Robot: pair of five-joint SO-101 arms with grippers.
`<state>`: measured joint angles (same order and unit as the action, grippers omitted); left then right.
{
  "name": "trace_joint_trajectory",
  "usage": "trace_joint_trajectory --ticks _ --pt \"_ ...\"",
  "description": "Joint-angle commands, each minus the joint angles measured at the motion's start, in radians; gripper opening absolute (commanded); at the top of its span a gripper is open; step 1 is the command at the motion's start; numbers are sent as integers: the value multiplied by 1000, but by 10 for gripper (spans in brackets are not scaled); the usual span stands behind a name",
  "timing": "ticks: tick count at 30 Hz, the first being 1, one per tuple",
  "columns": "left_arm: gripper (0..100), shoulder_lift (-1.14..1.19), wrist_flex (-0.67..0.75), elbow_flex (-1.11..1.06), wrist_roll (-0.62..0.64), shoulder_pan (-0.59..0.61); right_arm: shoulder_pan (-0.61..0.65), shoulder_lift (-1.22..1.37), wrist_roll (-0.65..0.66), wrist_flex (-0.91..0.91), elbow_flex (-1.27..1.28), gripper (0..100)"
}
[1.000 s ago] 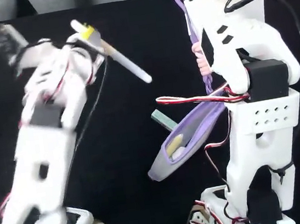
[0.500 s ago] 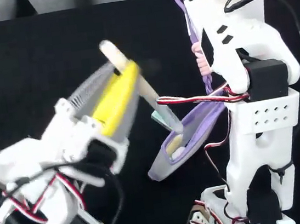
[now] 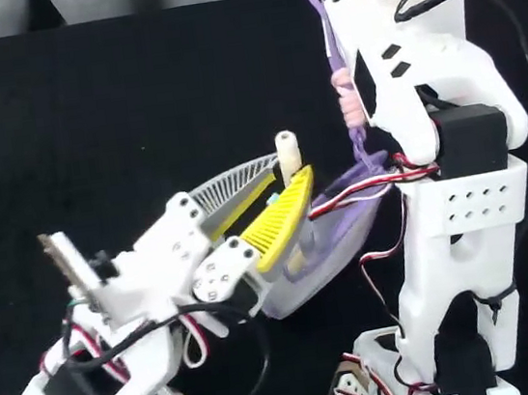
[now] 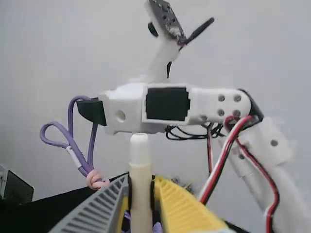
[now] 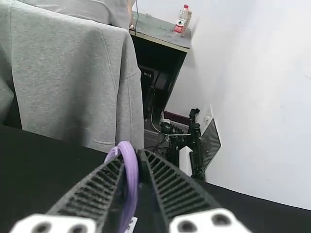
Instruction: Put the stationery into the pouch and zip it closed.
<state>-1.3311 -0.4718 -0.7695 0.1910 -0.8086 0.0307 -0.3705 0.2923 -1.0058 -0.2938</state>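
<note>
high view: left gripper (image 3: 286,177) clamps pen (image 3: 286,144) at pouch (image 3: 333,242); right gripper (image 5: 131,162) pinches pouch strap (image 5: 125,148).

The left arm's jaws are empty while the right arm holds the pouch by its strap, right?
No: the left wrist view shows the left arm's jaws shut on a white pen. The right arm does hold the pouch by its strap.
</note>
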Motion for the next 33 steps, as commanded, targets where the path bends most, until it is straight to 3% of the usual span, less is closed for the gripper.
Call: trace_joint_trajectory --ticks 1,5,8,15,19,24,27,30,33 --pt "29 -9 15 -39 -64 -53 -12 -39 9 0 -51 11" --pt "104 -9 -38 -85 -149 -124 -12 -39 9 2 -51 11" --pt "203 -9 -149 -64 -107 -151 -14 -39 9 0 -51 11" --pt "212 -3 -288 166 -69 -120 -14 -39 9 2 -51 11" --pt "209 -9 -295 272 -14 47 -14 -39 9 -2 -51 11" --pt "212 2 -288 260 327 387 -14 -39 9 -2 -51 11" --pt "213 2 -207 185 502 559 -14 -39 9 -3 -51 11" --pt "209 17 -104 62 559 682 -12 -39 9 -3 -50 11" --pt "213 110 -37 -73 555 697 -12 -38 9 -3 -50 11"
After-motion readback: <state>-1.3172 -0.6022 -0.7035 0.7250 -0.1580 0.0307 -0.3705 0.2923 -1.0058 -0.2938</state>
